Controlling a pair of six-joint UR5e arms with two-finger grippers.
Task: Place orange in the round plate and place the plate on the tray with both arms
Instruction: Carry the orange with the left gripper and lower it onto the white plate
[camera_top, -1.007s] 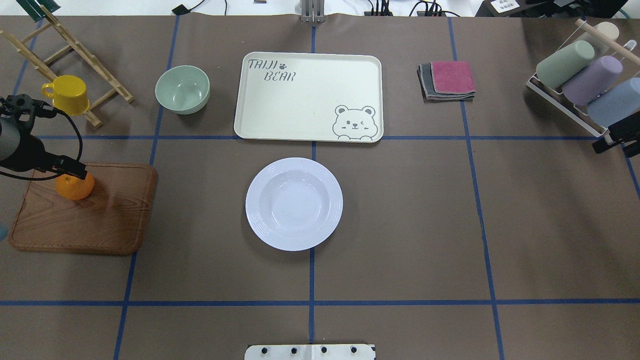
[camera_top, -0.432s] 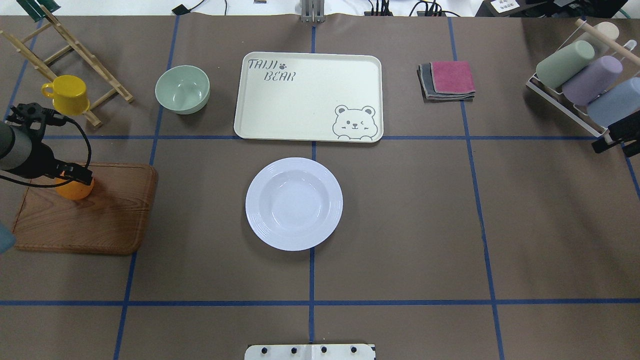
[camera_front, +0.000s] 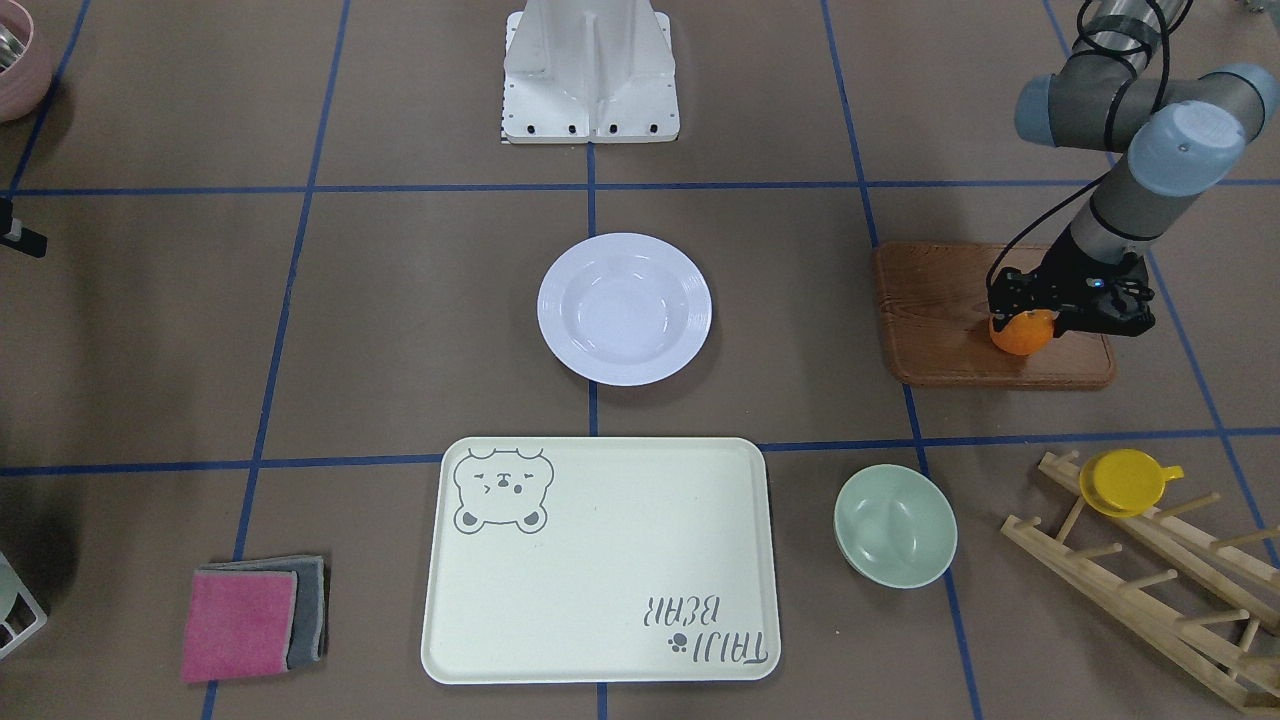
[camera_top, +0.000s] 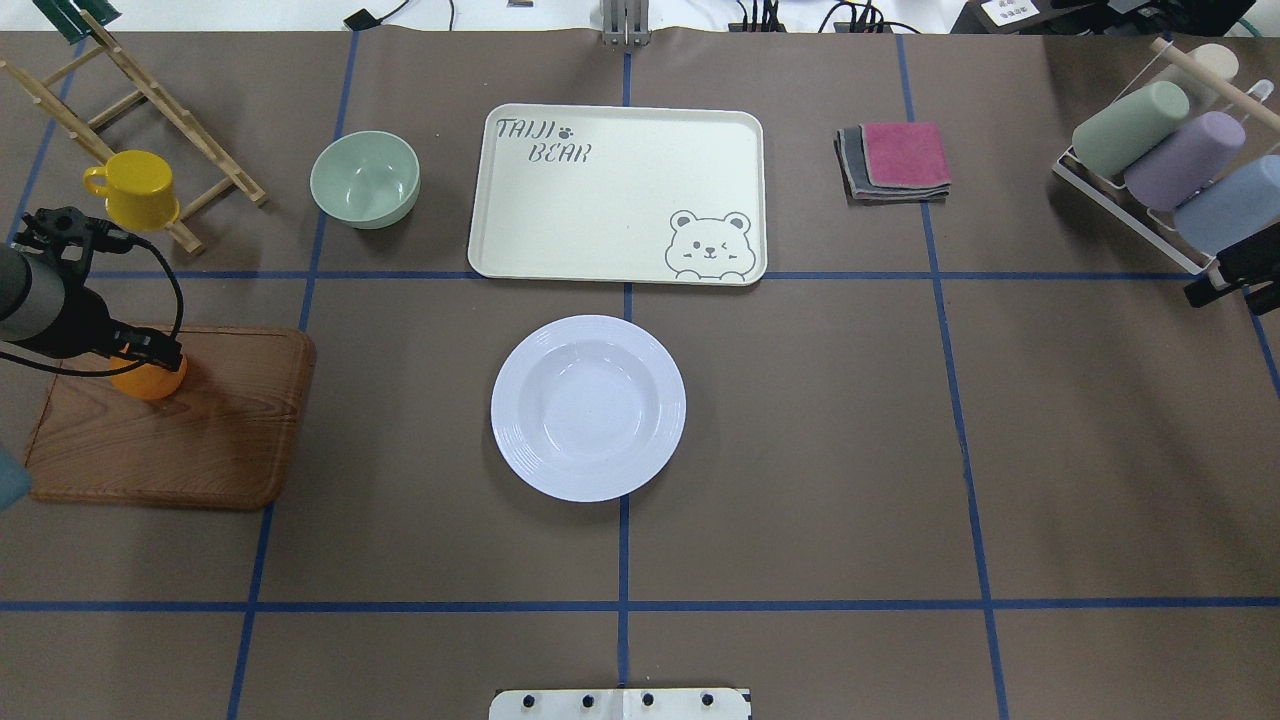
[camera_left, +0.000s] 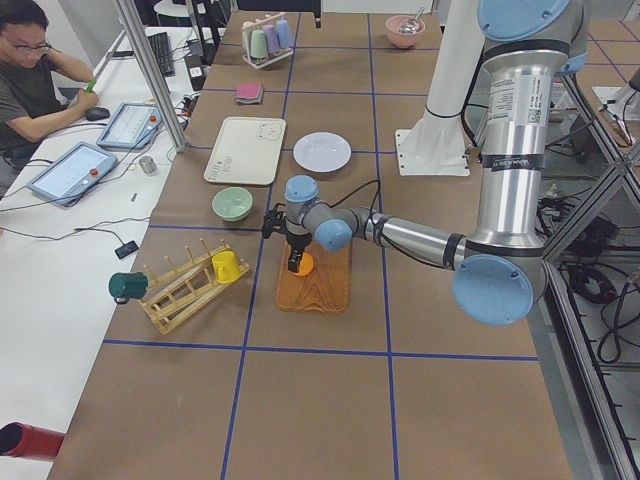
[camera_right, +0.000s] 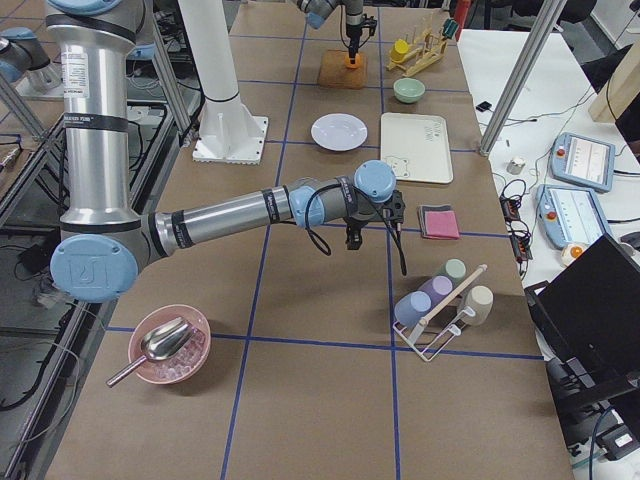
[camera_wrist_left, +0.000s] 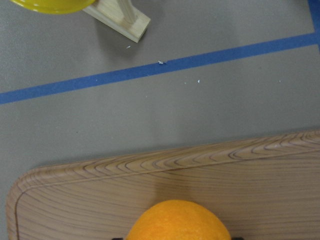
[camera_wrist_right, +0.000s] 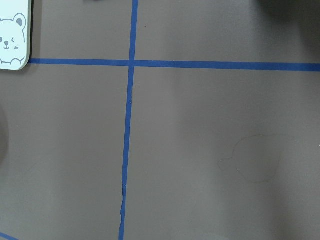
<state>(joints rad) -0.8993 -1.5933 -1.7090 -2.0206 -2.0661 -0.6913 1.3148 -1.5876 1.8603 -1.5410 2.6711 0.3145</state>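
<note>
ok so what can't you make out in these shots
Left gripper: its body covers the fingertips at the orange in overhead and front views; open or shut unclear.
Right gripper: cut off by the overhead edge, but visible in the right side view.
Orange's underside: cut by the left wrist view's bottom edge.

Left arm (camera_front: 1105, 215), grey-silver and jointed, sits at 9 o'clock in the overhead view, wrist pointing down. The black two-finger left gripper (camera_front: 1020, 318) straddles the small bright-orange fruit (camera_front: 1022, 336); grip unresolved. Right arm (camera_right: 230, 215) is stretched out at 3 o'clock. The right gripper (camera_right: 353, 241) hangs downward, finger gap unreadable.
</note>
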